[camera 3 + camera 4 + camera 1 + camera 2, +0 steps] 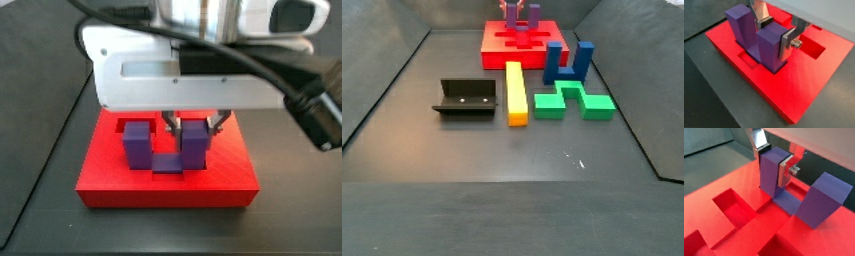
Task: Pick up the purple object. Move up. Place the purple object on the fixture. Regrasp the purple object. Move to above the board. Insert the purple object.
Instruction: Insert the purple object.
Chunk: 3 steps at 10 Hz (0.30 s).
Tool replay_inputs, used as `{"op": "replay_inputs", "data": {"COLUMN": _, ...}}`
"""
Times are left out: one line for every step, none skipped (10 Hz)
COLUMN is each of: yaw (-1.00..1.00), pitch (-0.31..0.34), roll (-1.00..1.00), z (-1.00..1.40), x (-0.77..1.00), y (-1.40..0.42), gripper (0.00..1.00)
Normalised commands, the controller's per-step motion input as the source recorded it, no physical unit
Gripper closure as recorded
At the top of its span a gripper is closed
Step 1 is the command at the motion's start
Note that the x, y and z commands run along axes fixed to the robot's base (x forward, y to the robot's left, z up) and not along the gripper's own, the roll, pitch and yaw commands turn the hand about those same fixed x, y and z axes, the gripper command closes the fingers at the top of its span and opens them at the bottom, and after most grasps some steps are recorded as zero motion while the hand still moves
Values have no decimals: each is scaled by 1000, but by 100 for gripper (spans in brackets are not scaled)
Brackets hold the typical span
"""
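Purple, the small U-shaped block (763, 42) stands prongs-up on the large red slab board (811, 85), its joining bar low in the central channel; the gripper (777, 31) clamps one prong between its silver plate fingers (785, 170). Insertion looks like the step in hand; next, I judge, comes pressing fully down and letting go. Nearer in a side view sit the black fixture (468, 99) and yellow bar (515, 92), close together.

A dark grey matte floor (489, 150) filled the frame, with dull grey walls (382, 60) sloping up at left and right. Soft, even light fell across it.

The gripper (195, 124) hung over the far end.
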Motion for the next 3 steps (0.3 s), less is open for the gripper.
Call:
{"op": "replay_inputs", "data": {"yaw": -17, "pitch": -101, "roll": 73, "z": -791, "x": 0, "y": 0, "gripper": 100}}
{"op": "replay_inputs", "data": {"yaw": 0, "pitch": 0, "roll": 23, "z": 0, "x": 0, "y": 3, "gripper": 100}}
{"op": "replay_inputs", "data": {"yaw": 0, "pitch": 0, "roll": 0, "z": 0, "x": 0, "y": 0, "gripper": 100}}
